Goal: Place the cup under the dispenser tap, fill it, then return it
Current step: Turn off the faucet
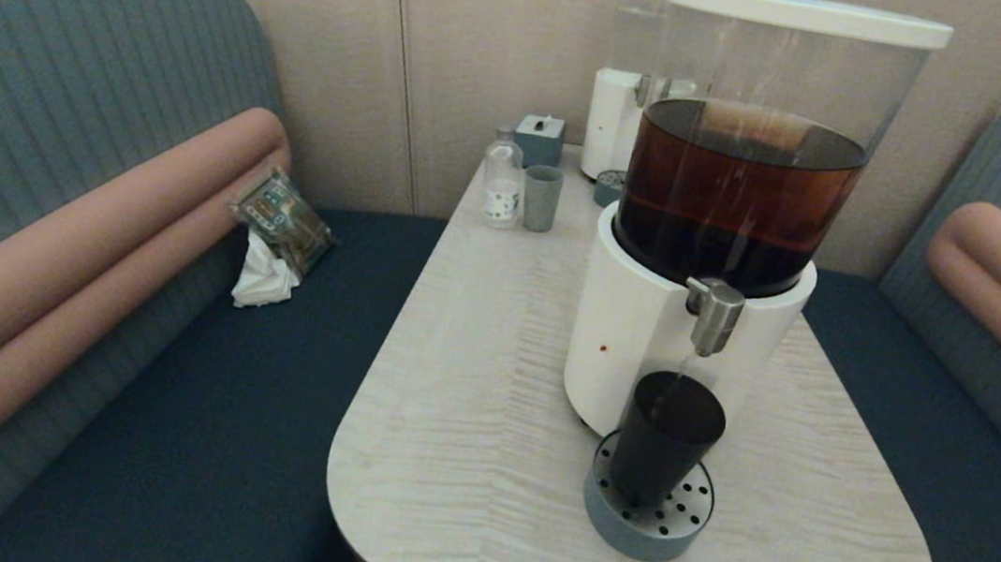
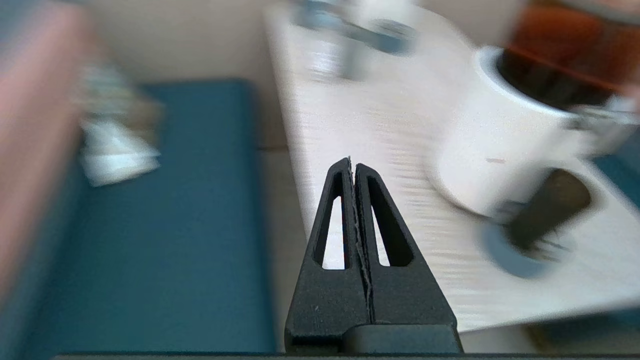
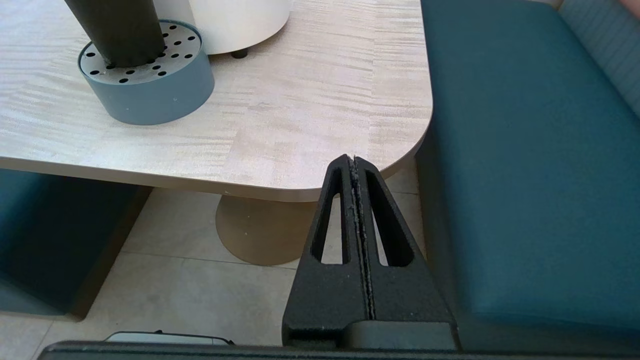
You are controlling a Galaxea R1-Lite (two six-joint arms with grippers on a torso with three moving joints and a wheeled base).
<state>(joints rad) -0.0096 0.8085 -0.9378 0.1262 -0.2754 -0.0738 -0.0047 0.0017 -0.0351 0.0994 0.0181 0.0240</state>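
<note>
Head view, near to far: you see the cup [image 1: 666, 437] standing upright on the perforated drip tray [image 1: 644, 524] at the near right of the table [image 1: 465, 428], directly below the dispenser tap [image 1: 713, 315], so that whatever leaves the spout lands inside it and any spill falls through the tray's holes. A thin dark line seems to run from the spout into the cup, which suggests filling is under way, though you cannot read the level inside. Neither arm appears in this view. In the wrist views both stand off the near edge of the table: the left gripper [image 2: 353, 167] off its left side, fingers pressed together on nothing, and the right gripper [image 3: 354, 165] low beyond the near right corner, likewise closed and empty. You would judge them withdrawn to leave the cup alone while it fills. Behind the tap rises the large dispenser [image 1: 735, 204] with its brown liquid, the knob on its lid cut off by the top edge. Farther back stand a grey-green cup [image 1: 541, 197], a small bottle [image 1: 502, 182] and a second dispenser [image 1: 620, 97], partly hidden behind the first. The left wrist view is smeared, so detail there is unreliable.
</note>
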